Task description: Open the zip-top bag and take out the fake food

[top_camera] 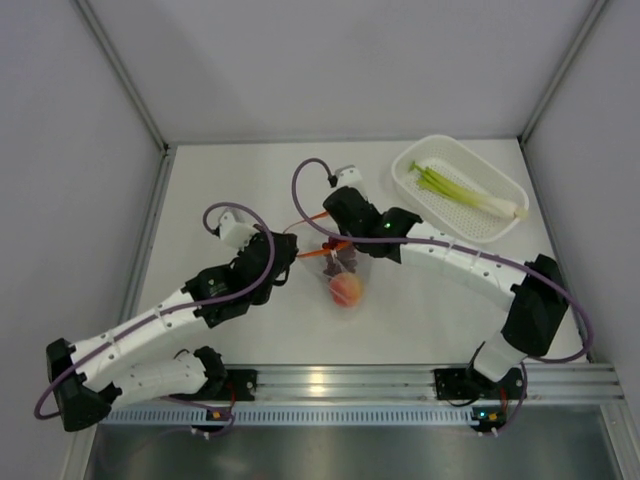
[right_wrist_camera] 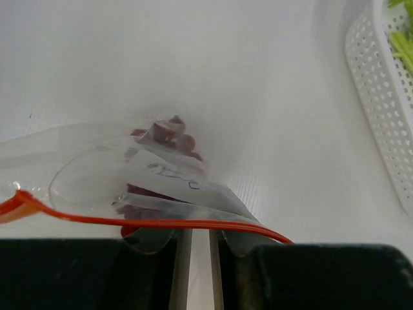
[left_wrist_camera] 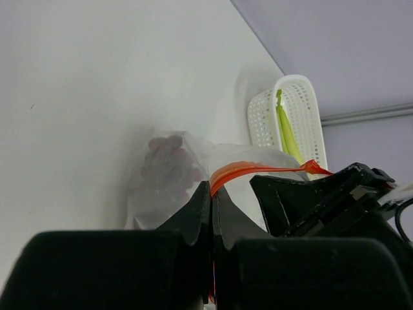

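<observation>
The clear zip-top bag (top_camera: 338,270) hangs between my two grippers, mouth up, with its orange-red strip (left_wrist_camera: 258,169) stretched across. The dark grape bunch (top_camera: 347,260) and the round orange-pink fruit (top_camera: 346,290) are inside it. My left gripper (left_wrist_camera: 211,188) is shut on one end of the strip. My right gripper (right_wrist_camera: 200,237) is at the bag's mouth, jaws a little apart, with the strip (right_wrist_camera: 161,223) lying across its fingertips. The grapes (right_wrist_camera: 171,132) show through the plastic. The green stalk (top_camera: 465,190) lies in the white basket.
The white perforated basket (top_camera: 405,182) stands at the back right, close behind my right arm; it also shows in the left wrist view (left_wrist_camera: 303,97) and the right wrist view (right_wrist_camera: 381,97). Grey walls enclose the table's back and sides.
</observation>
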### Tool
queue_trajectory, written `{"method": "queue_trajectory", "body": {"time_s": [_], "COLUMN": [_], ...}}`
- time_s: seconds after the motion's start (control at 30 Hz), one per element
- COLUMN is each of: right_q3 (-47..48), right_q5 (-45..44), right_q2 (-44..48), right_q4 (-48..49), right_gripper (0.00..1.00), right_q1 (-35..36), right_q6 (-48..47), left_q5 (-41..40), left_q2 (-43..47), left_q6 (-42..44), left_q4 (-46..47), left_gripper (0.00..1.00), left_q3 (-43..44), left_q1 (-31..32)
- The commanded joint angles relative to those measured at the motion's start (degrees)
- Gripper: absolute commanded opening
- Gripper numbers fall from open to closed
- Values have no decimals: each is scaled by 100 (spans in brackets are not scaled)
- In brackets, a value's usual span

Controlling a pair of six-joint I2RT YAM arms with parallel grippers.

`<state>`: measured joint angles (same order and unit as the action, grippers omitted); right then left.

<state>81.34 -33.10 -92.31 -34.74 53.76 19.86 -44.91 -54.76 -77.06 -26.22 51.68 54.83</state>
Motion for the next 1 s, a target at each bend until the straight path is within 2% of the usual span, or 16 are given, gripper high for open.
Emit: {"method": "queue_trajectory", "body": {"time_s": [0.0, 0.03, 0.1, 0.13, 0.4, 0.57, 0.6, 0.7, 0.97], "right_q3": [-232, -294, -478, -566, -1489, -1823, -1876, -2060, -2658], "right_q5": [688, 1135, 1419, 1647, 2430, 2879, 3001, 3265, 3284], "right_q2": [310, 276, 240, 249, 758, 1171, 1215, 1391, 1646], "right_q4": [-235, -278, -366, -341, -103, -68, -50, 72, 90], "right_gripper": [17, 20, 23, 28, 40, 51, 56, 65, 75], "right_q1": [-173, -155, -138, -111, 170, 214, 214, 232, 337], "right_q6": [-211, -123, 132, 193, 677, 695, 695, 686, 695], "left_q5": [-79, -167, -290, -352, -1029, -1178, -1222, -1266, -1354], "left_q2": [-245, -393, -509, -596, -781, -913, -983, -1159, -1370], "left_q6": [-11, -124, -248, -344, -538, -573, -582, -653, -504], "left_q4": [55, 64, 64, 64, 47, 38, 38, 38, 20], "left_gripper": [0, 0, 0, 0, 0, 0, 0, 0, 0], "left_q3": [141, 132, 132, 140, 114, 53, 44, 0, 53], "left_q1": [71, 133, 335, 414, 1100, 1284, 1320, 1381, 1434]}}
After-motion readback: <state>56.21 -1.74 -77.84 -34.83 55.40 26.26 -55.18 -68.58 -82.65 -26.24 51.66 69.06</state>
